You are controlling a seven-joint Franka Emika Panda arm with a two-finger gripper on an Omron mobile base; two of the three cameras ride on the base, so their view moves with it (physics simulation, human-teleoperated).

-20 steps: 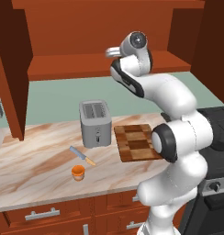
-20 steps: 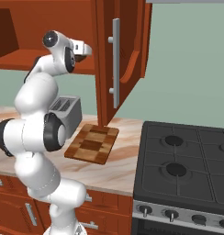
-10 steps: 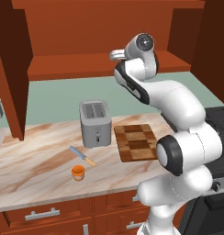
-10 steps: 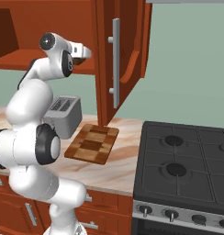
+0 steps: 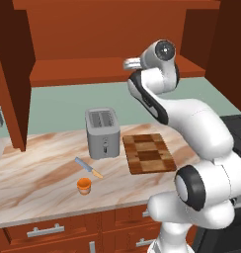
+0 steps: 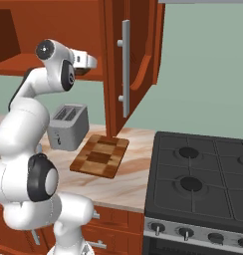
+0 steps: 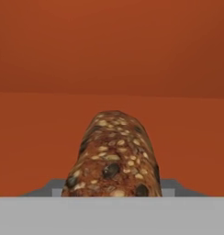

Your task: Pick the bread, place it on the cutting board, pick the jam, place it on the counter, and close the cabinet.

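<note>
- Looking along the hand, we see the bread (image 7: 113,156) close up in the gripper, fingers closed on it, their tips cut off below.
- On the bench (image 5: 38,183): small orange cup beside a knife (image 5: 89,168), toaster (image 5: 103,132), cutting board (image 5: 149,153).

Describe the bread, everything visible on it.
The bread is a small dark brown loaf with a rounded top, its crust studded with pale seeds and a few dark bits. In the hand view it points lengthwise away from the camera, over the reddish-brown cabinet interior. Its near end sits low between the gripper's grey finger parts; actual contact can't be made out.
</note>
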